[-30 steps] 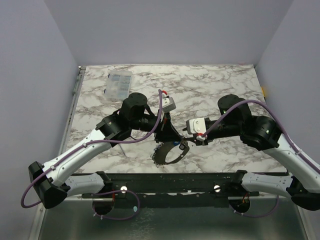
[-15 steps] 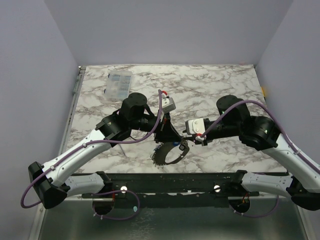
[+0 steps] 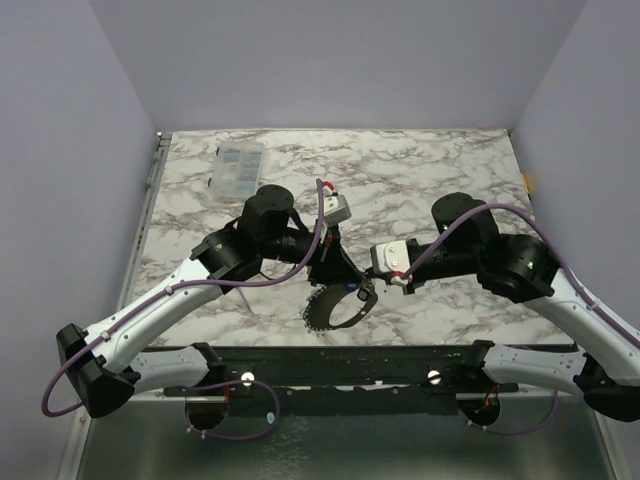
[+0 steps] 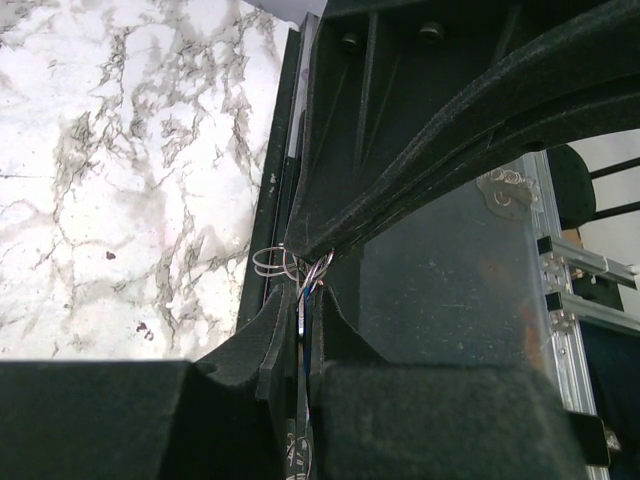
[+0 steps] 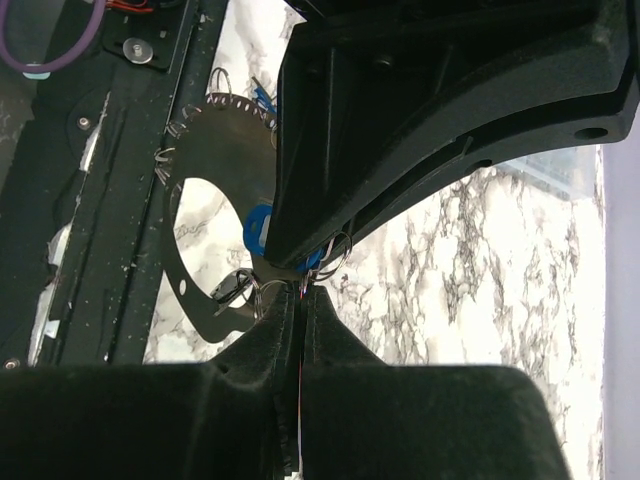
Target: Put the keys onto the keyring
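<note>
Holding the keyring (image 5: 225, 120) by its rim, the left gripper (image 3: 329, 274) is clamped shut, and the ring hangs tilted over the near edge of the marble surface (image 3: 430, 170). The right gripper (image 5: 298, 302) is fully closed at the same stretch of rim, among small wire loops; whether it pinches rim or loop cannot be told. One blue key (image 5: 257, 226) sits just beside both grippers. A clear compartment box (image 3: 240, 168) lies well apart, far left.

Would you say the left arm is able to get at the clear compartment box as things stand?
Probably not yet: the way to the compartment box looks free, but the left gripper is shut on the keyring and must let go first.
</note>
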Action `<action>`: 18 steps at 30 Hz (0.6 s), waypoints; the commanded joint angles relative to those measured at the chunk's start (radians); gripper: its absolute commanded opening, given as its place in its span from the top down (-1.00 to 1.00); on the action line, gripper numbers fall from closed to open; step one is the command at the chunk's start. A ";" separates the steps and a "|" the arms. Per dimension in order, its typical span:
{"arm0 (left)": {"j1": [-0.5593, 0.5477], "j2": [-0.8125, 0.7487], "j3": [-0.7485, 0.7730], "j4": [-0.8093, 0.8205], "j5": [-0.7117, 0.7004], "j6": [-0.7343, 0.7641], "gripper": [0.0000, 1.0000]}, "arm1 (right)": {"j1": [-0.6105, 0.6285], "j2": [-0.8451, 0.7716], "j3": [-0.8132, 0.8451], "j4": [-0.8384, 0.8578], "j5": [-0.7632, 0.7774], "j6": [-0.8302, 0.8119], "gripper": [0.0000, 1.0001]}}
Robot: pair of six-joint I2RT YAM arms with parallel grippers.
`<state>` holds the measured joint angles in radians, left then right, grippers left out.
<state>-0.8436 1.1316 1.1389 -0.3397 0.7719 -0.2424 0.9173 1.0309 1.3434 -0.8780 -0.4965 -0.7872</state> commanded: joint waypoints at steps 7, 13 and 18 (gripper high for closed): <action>-0.001 -0.029 0.076 0.006 0.094 0.012 1.00 | 0.002 -0.162 -0.114 0.252 -0.055 0.022 0.99; -0.001 -0.032 0.100 0.007 0.162 0.002 1.00 | 0.002 -0.222 -0.141 0.420 -0.130 0.053 0.99; -0.001 -0.038 0.090 0.008 0.177 -0.006 1.00 | 0.002 -0.244 -0.134 0.468 -0.179 0.057 0.99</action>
<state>-0.8471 1.1103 1.2221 -0.2989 0.8829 -0.2424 0.9173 0.8223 1.1954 -0.5602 -0.6048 -0.7460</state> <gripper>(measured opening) 0.083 0.020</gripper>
